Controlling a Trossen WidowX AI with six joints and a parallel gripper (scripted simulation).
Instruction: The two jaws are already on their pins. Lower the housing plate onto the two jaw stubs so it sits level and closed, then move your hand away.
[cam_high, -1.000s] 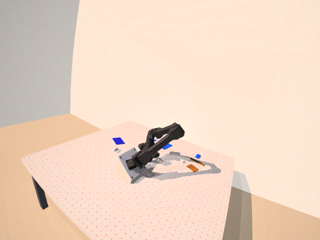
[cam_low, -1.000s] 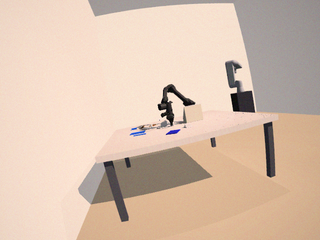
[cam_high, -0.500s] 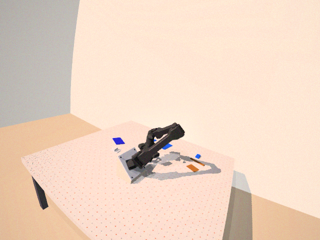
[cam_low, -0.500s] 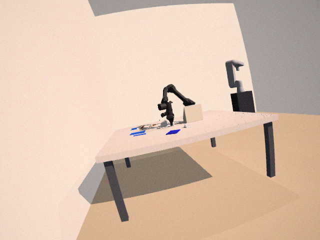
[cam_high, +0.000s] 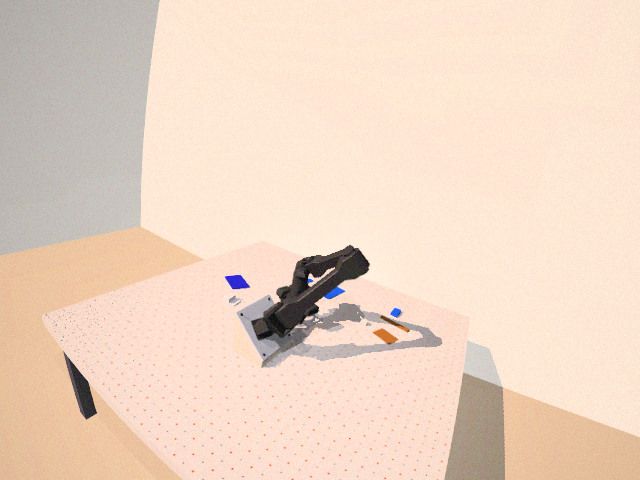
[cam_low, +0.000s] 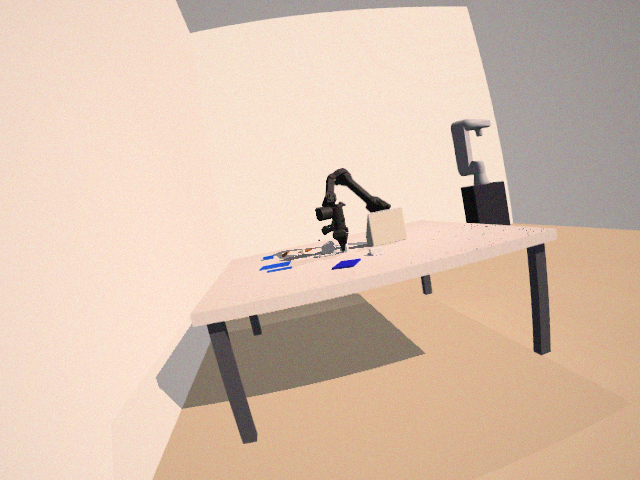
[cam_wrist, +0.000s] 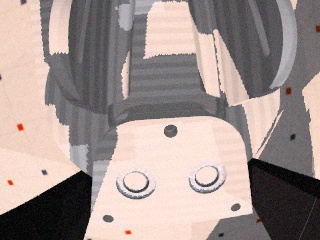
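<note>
The pale housing plate (cam_wrist: 170, 200) lies under the wrist camera, with rounded upper corners, two ringed round studs and small dark holes. Its lower edge looks slightly slanted. Grey curved jaws (cam_wrist: 92, 55) (cam_wrist: 252, 45) spread beyond its upper edge, partly in shadow. My gripper (cam_wrist: 168, 170) (cam_low: 343, 250) is low at the table, its black fingers against the left and right edges of the plate. It is shut on the plate. In the top view the arm hides the fingertips. The jaw stubs and the plate's underside are hidden, so I cannot tell how fully it sits.
A pale box (cam_low: 387, 227) stands by the arm's base. A dark blue tile (cam_high: 237, 281) (cam_low: 346, 264) and a small white part (cam_high: 234, 300) lie near it. A brighter blue tile (cam_high: 333, 292), a small blue block (cam_high: 395, 312), an orange tile (cam_high: 385, 335) and a brown bar (cam_high: 394, 323) lie farther out.
</note>
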